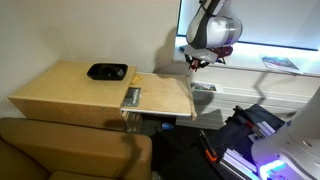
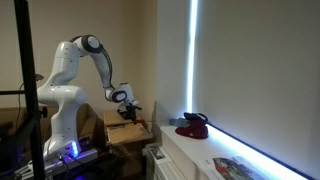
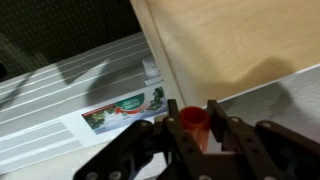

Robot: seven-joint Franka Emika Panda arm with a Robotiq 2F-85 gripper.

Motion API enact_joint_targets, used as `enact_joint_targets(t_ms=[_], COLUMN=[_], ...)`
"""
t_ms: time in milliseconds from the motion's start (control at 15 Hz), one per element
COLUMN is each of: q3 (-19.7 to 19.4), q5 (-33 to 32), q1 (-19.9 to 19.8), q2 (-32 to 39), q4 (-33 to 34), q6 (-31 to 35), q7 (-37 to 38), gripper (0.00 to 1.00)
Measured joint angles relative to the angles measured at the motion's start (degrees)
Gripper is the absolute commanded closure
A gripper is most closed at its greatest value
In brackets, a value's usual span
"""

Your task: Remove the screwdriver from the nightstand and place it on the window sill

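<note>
Orange-red screwdriver (image 3: pixel 192 117) pinched in the gripper (image 3: pixel 196 130), near a printed label (image 3: pixel 125 108) beside nightstand (image 3: pixel 230 40)

Nothing legible on screen

Wrist view picks up a printed sheet (image 3: pixel 125 108), green and red print on white, but the lettering is pure blur. In both exterior views a printed leaflet (image 1: pixel 279 63) (image 2: pixel 232 167) lies on the window sill (image 2: pixel 192 150), far too small to read. No brand or number comes through.
</note>
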Motion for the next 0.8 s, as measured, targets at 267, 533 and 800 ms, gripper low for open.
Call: enact_joint_targets(t_ms=[267,533,800], q3=[-15.92,-25.07,-25.45], q5=[-9.77,-10.22,-10.02], q1=[0.36,-5.63,-9.77], q2=[-7.79,-12.79,-16.14], q4=[0.40,4.82,7.13], q6=[-17.07,-24.40,-26.61], q7=[0.26,-1.16,-2.73], gripper=[0.92,0.67,0.92])
